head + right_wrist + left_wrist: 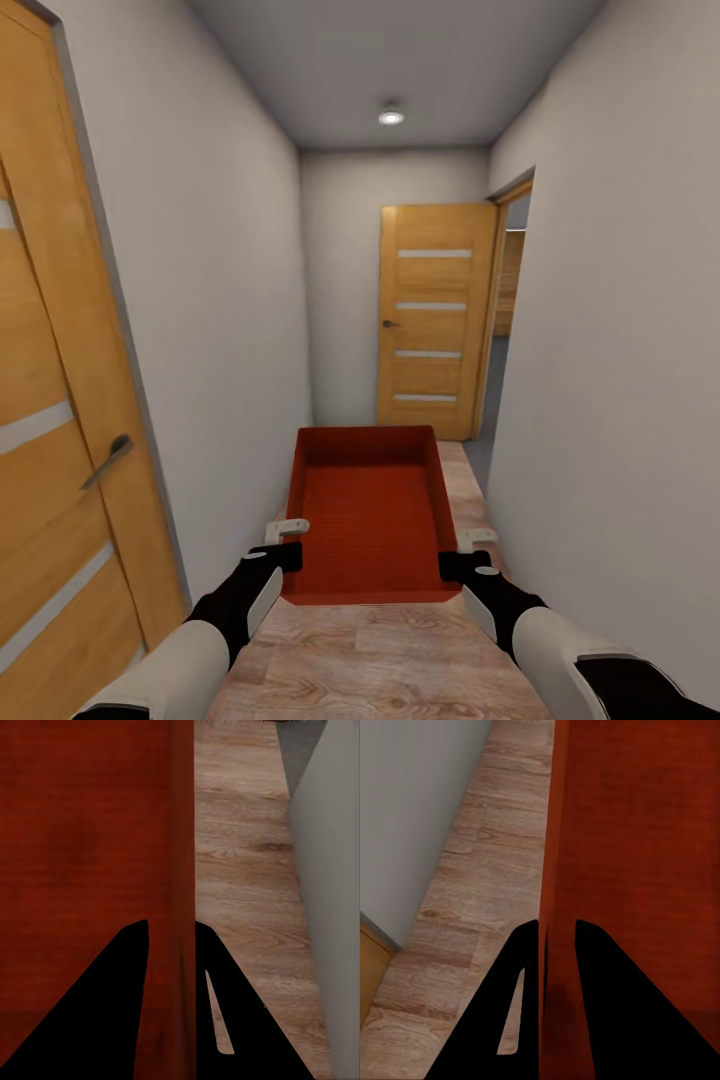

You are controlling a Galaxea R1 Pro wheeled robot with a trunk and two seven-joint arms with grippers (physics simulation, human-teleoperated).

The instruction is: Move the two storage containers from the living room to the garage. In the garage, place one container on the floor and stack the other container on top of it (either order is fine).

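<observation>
Head view: red bin (372, 520) held up at 12 o'clock over wood floor (400, 660), left tool (285, 542) and right tool (465, 552) pinching its side walls. Carrying step; next, keep grip, roll down hallway toward door (435, 320).

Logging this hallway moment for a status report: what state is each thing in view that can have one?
Red bin: empty, level, carried above the wood floor.
Left pincer: shut on the bin's left wall.
Right pincer: shut on the bin's right wall.
Far door: swung open.
Near left door: shut.
Ceiling light: on.
</observation>
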